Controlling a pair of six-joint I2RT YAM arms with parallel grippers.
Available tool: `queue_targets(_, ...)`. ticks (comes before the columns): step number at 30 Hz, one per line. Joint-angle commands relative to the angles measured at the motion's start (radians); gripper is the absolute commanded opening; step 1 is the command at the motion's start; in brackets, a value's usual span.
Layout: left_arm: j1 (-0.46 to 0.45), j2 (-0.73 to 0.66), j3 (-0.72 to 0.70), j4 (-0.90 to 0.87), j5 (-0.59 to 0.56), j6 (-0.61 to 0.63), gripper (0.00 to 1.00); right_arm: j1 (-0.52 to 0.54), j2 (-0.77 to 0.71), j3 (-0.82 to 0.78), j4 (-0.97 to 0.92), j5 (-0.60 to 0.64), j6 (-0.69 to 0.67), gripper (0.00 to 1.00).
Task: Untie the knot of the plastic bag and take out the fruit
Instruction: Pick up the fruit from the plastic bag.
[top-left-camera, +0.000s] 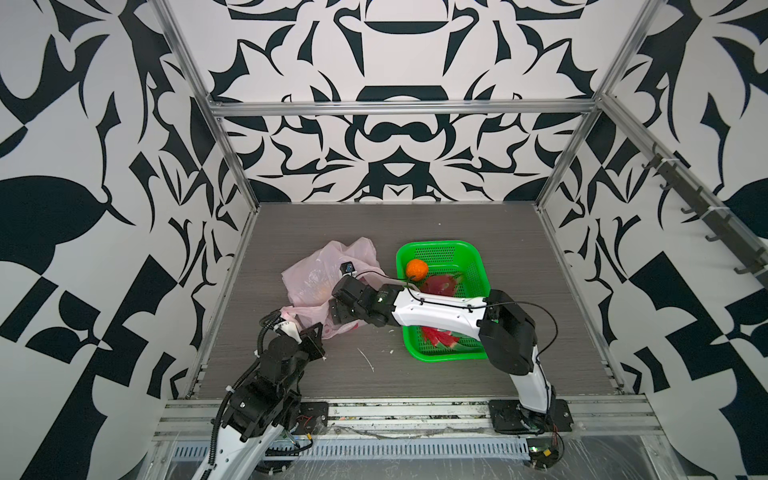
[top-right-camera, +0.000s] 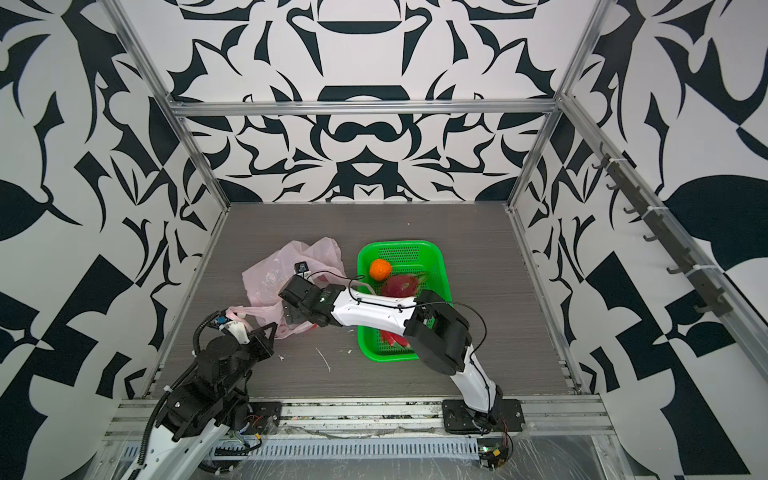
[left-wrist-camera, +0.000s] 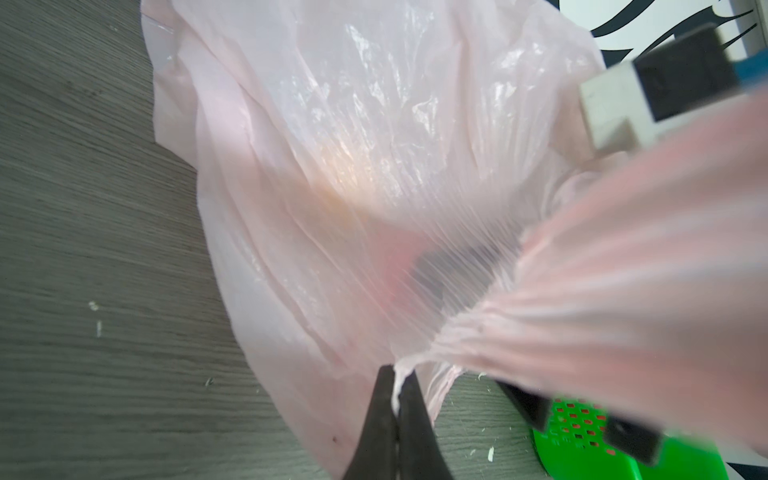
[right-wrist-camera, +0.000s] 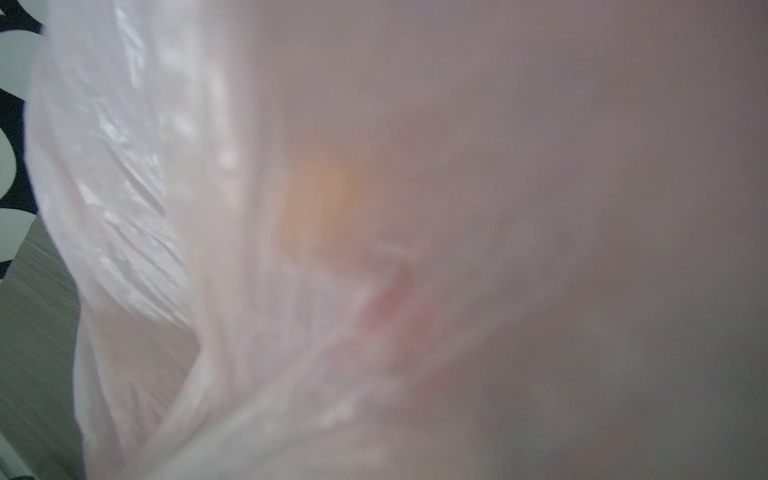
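**A:** Where's the plastic bag (top-left-camera: 316, 270) sitting?

**B:** Left of centre in both top views, slumped on the table (top-left-camera: 519, 249), just beside the green basket (top-left-camera: 436, 244). An orange ball (top-left-camera: 416, 269) and a magenta dragon fruit (top-left-camera: 438, 286) already lie in the basket. A yellow-orange glow (left-wrist-camera: 345, 166) shows through the film, so I judge there's fruit left inside.

**A:** And the claws?

**B:** The left claw (left-wrist-camera: 397, 384) is pinched tight on a thin twisted strand of the bag, at the lower middle of its wrist view. The right claw (top-left-camera: 337, 311) is buried in the pink folds, and I cannot tell whether it's spread or closed.

**A:** How to do this well?

**B:** Hold the strand taut so the mouth gapes, reach under the film, and close on fruit alone, not plastic.
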Motion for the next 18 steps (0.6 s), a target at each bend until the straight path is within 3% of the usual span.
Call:
queue_targets(1,-0.002,-0.013,-0.007,-0.001,0.013,-0.003,0.0,-0.011,0.03,0.047,0.018,-0.006,-0.004,0.87)
queue_targets(10,-0.003,-0.013,-0.01,0.005,0.011,-0.007,0.0,-0.02,0.086,0.066,-0.007,-0.015,0.003,0.84)
queue_targets(18,-0.002,-0.013,-0.01,0.004,0.004,-0.009,0.0,-0.027,0.087,0.057,0.006,-0.025,-0.002,0.57)
